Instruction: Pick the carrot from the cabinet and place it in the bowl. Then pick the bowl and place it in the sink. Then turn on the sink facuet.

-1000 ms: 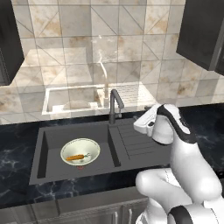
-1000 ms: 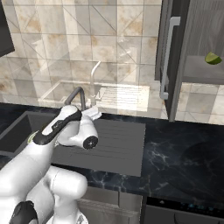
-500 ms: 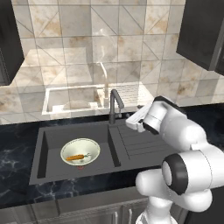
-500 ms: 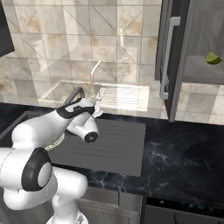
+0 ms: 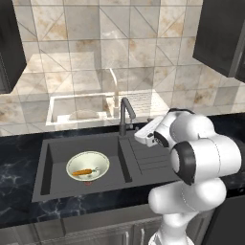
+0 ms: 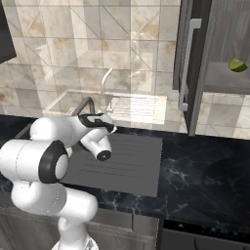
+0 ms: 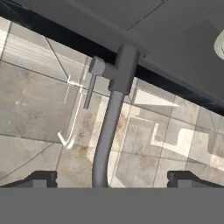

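Two dark fingertips of the gripper stood wide apart at the bottom of the hand view, nothing between them but the stem of the sink faucet, which ran down the picture and looked rolled over by the tilt of the hand. The jaws were open and touched nothing; the faucet lay ahead of them, near, with its small side lever off to one side of the stem.

From the left base view the hand hung just to the right of the faucet, over the ribbed drainboard of the sink. The bowl sat in the basin, well apart from the gripper, with the carrot lying inside it.

The right base view showed the hand close by the faucet's curved spout. On the far right the cabinet stood open, a green fruit on its shelf.
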